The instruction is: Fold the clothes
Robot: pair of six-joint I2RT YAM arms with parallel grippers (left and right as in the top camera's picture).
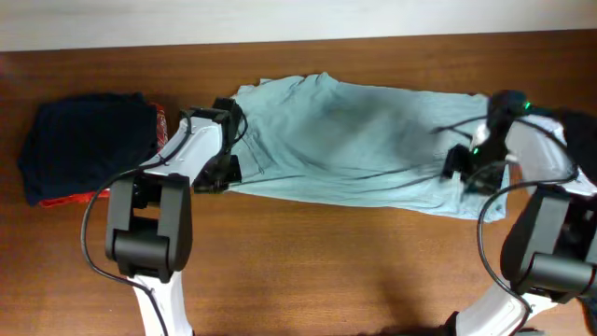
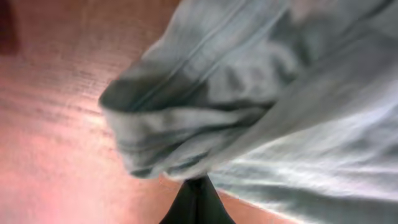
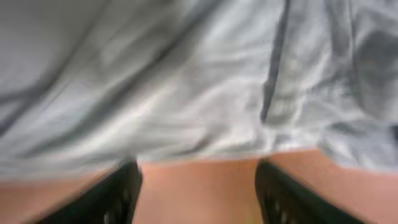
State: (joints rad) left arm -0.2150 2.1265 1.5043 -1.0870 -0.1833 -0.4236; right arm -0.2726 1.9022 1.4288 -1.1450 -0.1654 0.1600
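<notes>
1. You are working over the table (image 1: 326, 271), which is filling the overhead frame. The shirt (image 1: 354, 131) is lying spread across its upper middle, from left of centre to the right edge.
2. A dark folded pile (image 1: 84, 140) is sitting at upper left, apart from the shirt; you are leaving it alone.
3. Your left gripper (image 2: 196, 186) is sitting at the shirt's left end, fingers pressed together and pinching bunched cloth.
4. Your right gripper (image 3: 199, 169) is hovering at the right end, fingers spread, with bare table between them and the hem just beyond. It is holding nothing.
5. For a clean fold, I judge you are needing to let go with the left gripper next, as the right has just done. Both ends should be lying level so the cloth isn't skewing.
</notes>
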